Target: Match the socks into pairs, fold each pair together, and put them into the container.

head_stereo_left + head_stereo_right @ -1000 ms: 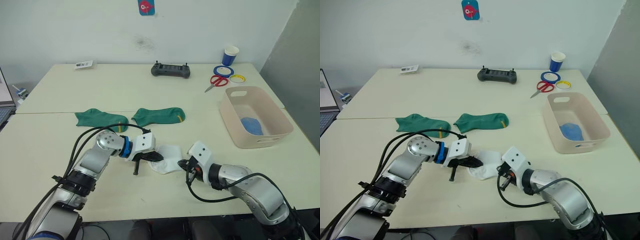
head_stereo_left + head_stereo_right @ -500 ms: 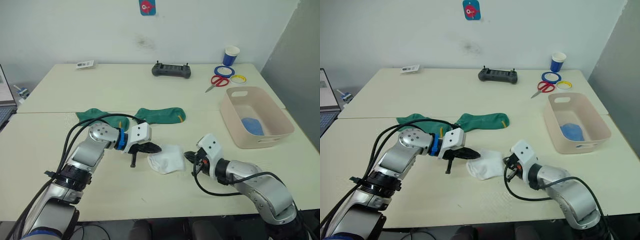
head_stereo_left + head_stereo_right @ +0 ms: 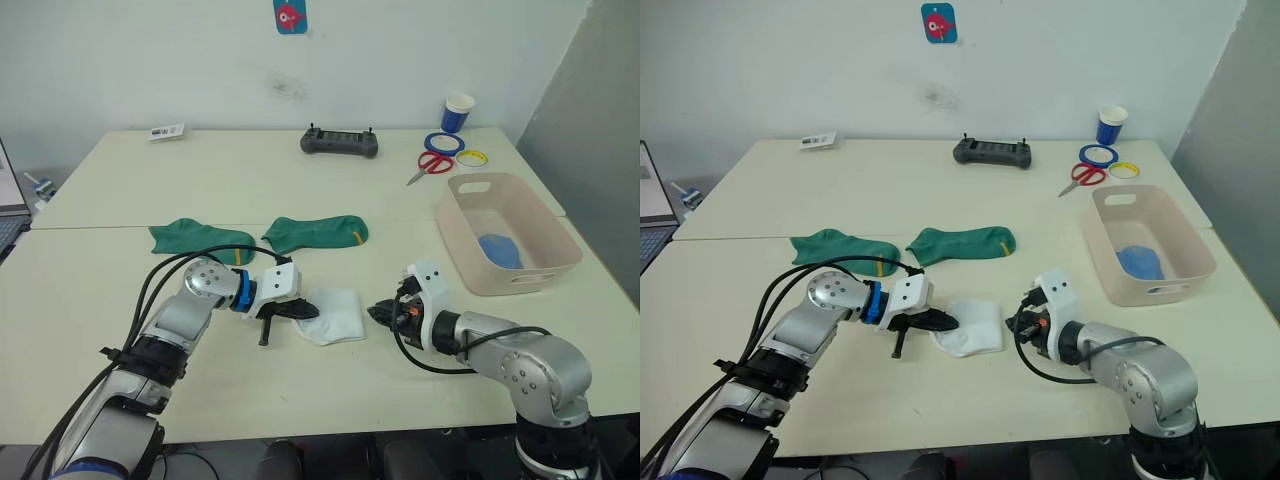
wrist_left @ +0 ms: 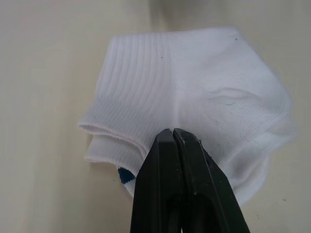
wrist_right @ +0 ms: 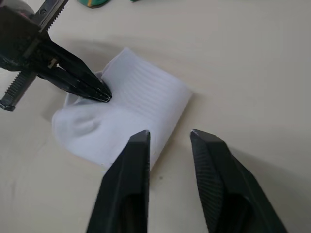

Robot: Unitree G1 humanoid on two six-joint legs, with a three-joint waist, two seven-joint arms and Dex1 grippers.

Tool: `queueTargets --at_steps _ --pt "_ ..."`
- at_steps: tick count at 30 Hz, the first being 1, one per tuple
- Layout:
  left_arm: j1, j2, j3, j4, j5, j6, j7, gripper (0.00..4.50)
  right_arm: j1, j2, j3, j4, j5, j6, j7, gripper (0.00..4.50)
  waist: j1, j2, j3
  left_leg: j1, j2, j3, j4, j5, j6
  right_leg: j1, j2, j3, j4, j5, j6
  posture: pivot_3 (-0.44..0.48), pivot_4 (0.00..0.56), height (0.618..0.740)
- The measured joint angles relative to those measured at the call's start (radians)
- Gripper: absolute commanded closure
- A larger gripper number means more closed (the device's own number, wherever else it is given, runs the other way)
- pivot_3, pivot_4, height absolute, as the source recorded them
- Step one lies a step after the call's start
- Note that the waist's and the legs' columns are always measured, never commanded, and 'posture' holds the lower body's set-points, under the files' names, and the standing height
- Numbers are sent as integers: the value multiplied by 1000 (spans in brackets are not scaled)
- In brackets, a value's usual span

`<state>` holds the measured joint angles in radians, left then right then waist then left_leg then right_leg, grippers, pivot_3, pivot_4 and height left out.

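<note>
The folded white socks (image 3: 333, 315) lie as one bundle on the pale surface (image 3: 120, 180), near the front edge and about at the middle. In the left wrist view the layered cuffs of the bundle (image 4: 189, 92) are seen, with a small blue mark at one lower edge.

The left tool (image 3: 310, 313) is at 9 o'clock of the bundle. Its two black fingers are pressed together, and the tips touch the top of the white fabric; they do not hold any of it between them.

The right tool (image 3: 377, 313) is at 3 o'clock of the bundle, just beside it and not touching. Its fingers (image 5: 131, 179) are apart, with bare surface between them.

Two dark green socks lie flat at 11 and 12 o'clock from the bundle: one (image 3: 198, 238) further left, the other (image 3: 316, 233) nearer the middle, with a yellow mark close to its right end.

The container (image 3: 510, 235) stands at 2 o'clock, well apart from the bundle, near the right edge. Inside it lies a light blue sock bundle (image 3: 500, 250).

At the far side I see a black controller (image 3: 340, 143), red scissors (image 3: 430, 164), blue and yellow tape rings (image 3: 445, 142) and a paper cup (image 3: 458, 112).
</note>
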<state>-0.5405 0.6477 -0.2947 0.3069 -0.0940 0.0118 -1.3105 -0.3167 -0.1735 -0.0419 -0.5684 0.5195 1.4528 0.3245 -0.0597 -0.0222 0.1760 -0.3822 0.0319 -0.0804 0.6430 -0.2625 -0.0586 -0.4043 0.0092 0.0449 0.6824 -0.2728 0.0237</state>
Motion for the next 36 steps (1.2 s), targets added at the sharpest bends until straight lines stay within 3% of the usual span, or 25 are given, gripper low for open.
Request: queueTargets --at_steps 4,17,29,32,36 --pt "58 20 19 -71 -1 18 11 4500 -37 78 -19 79 4 69 -35 706 -4 1 0 0 1 0 -1 0 0 0 1 0 0 0 0 0 150 740" --pt "71 35 25 -72 -1 24 8 4500 -109 200 32 261 -19 -5 -67 706 -14 4 -8 2 1 0 -1 0 0 0 2 1 0 0 0 0 150 740" --pt "53 37 26 -39 0 3 -10 4500 -113 232 76 336 11 -96 -15 706 -21 5 -8 2 1 0 -2 0 0 0 2 1 0 1 -1 0 150 740" --pt "52 37 26 -36 0 1 -10 4500 -115 231 85 346 11 -119 -5 1262 -21 5 -8 2 1 0 -2 0 0 0 2 1 0 1 -1 0 150 740" --pt "52 37 26 -35 0 1 -10 4500 -116 221 95 361 11 -152 1 2692 -22 5 -8 2 1 0 -2 0 0 0 2 1 0 1 -1 0 150 740"
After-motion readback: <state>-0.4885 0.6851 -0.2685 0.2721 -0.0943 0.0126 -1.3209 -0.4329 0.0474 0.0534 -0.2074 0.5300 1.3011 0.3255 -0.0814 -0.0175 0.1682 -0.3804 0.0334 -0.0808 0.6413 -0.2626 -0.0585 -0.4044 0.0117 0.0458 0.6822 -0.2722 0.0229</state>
